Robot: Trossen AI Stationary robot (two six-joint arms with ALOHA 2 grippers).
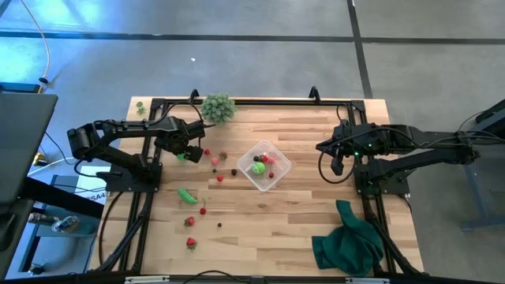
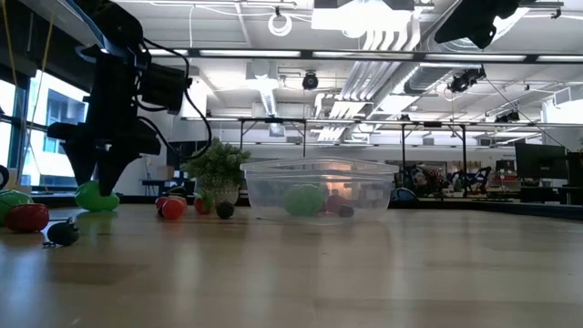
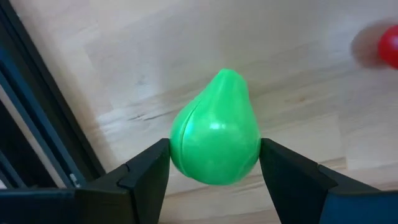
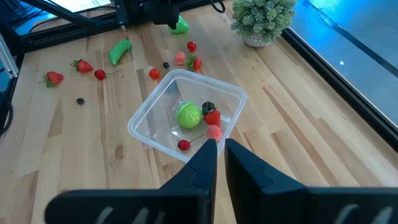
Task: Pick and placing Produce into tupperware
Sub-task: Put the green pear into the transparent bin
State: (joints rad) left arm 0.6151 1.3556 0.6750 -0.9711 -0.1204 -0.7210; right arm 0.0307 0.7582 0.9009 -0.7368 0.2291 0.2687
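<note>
Pale wooden counter (image 1: 260,221) on a black frame, grey floor around it. Left gripper (image 3: 214,171) is down at the counter, fingers spread on either side of a bright green pear-shaped toy fruit (image 3: 216,129) lying on the wood between them; whether the pads touch it cannot be told. A small red piece (image 3: 388,45) lies just beyond the gripper. Well past it toward the counter's middle sits the small clear squarish plastic tupperware (image 1: 278,177), holding a round green piece (image 4: 189,116), a few red berries (image 4: 212,124) and one dark piece. Scattered red pieces (image 1: 203,210) lie between gripper and container, an oblong green one (image 1: 187,196) off to one side. Right gripper (image 4: 220,148) hangs high up, off to the side of the container, fingers together, empty.
</note>
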